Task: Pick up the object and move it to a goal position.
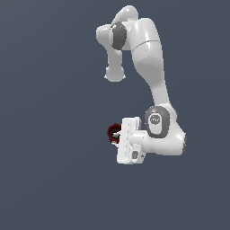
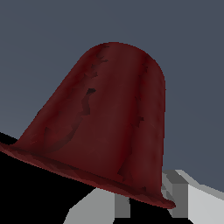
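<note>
Dark red ribbed cup-like cylinder [image 2: 109, 127] fills the wrist view, closest thing to that lens, flared rim toward the camera, grey-white finger pieces [image 2: 177, 192] poking out past its rim. In the exterior view the same cup [image 1: 113, 132] sits at roughly 9 o'clock of the white two-finger gripper [image 1: 118, 134], touching its finger end, dark hollow just visible. White Franka arm [image 1: 150, 67] folds down from about 12 o'clock to the wrist. Plain slate-grey background, no surface or goal marker visible. Gripper looks clenched on the cup, fingers either side, though contact is small in frame. Judged step: grasp done, transport phase. Next move calls for keeping grip firm while carrying to goal; goal location not shown, so direction can't be told.
</note>
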